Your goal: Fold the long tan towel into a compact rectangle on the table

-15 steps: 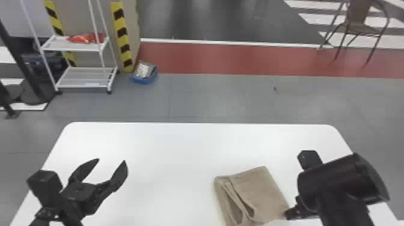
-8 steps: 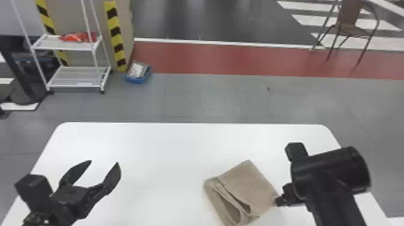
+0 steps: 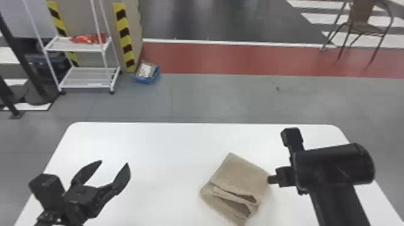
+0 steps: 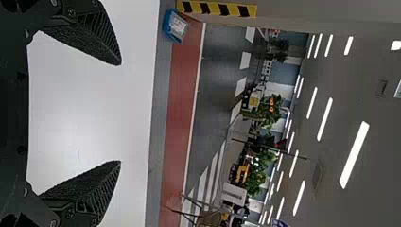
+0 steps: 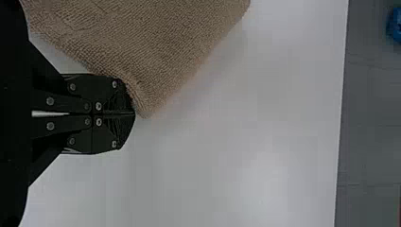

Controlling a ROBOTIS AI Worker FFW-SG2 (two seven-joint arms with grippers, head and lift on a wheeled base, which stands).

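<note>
We've got the tan towel [image 3: 237,172] lying on the smooth white table [image 3: 168,168], one corner right up against the right end effector [image 3: 270,179], whose fingers are pinched together. Our left end effector [image 3: 114,163] gapes wide, well apart from it. The towel's nubbly and matte, kinda squarish, with wavy folded layers bunched along one side.

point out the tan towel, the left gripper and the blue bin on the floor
Tan towel [image 3: 240,172]: head view, on the flat upper layer of the folded cloth
Left gripper [image 4: 119,112]: left wrist view, midway between its open fingertips
Blue bin [image 3: 144,80]: head view, on its near wall
</note>
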